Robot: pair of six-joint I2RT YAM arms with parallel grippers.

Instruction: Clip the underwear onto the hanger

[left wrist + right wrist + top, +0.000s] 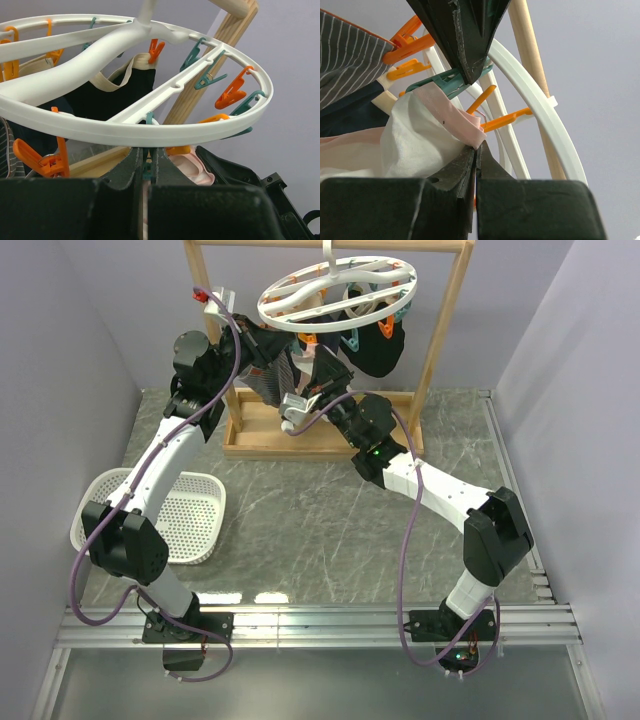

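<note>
The white oval hanger (335, 290) hangs from the wooden rack, with orange and teal clips under its ring (150, 132). My left gripper (148, 150) is just under the ring, shut on a teal clip (148, 172). It enters the right wrist view from above (465, 40), pinching that clip (445, 80). My right gripper (476, 147) is shut on the pink trim of the pale underwear (420, 135), held up against the clip's mouth. I cannot tell whether the clip grips the fabric. The underwear also shows in the left wrist view (195, 167).
The wooden frame rack (440, 350) stands on its base (300, 440) at the back. A dark garment (378, 350) and a grey striped cloth (350, 55) hang from the hanger. A white perforated basket (185, 515) sits at the left.
</note>
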